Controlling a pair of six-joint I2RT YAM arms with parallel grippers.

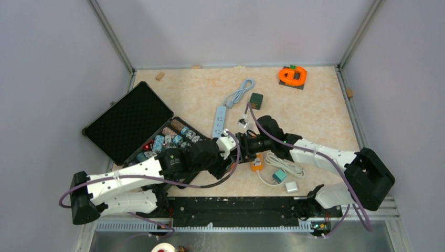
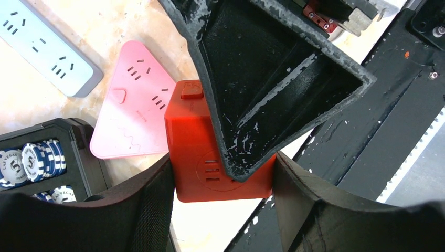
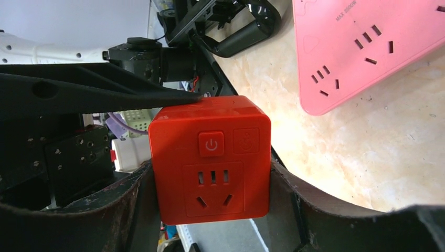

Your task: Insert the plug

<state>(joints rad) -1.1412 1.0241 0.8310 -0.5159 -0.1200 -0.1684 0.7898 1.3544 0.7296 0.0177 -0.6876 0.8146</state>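
Between both arms' jaws, the red socket cube [image 3: 210, 157] seems clamped.

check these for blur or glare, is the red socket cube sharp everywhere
Right wrist: the red socket cube is sharp and evenly lit, slots readable; the right gripper's fingers are dark and soft. Left wrist: cube in focus but half covered; the left gripper's fingers blur. Top external: flat even light, no glare, cube hard to make out.

Beige table [image 1: 315, 105], open black case [image 1: 126, 123] at left, white power strip [image 1: 219, 121] mid-table, orange piece [image 1: 292, 76] far right
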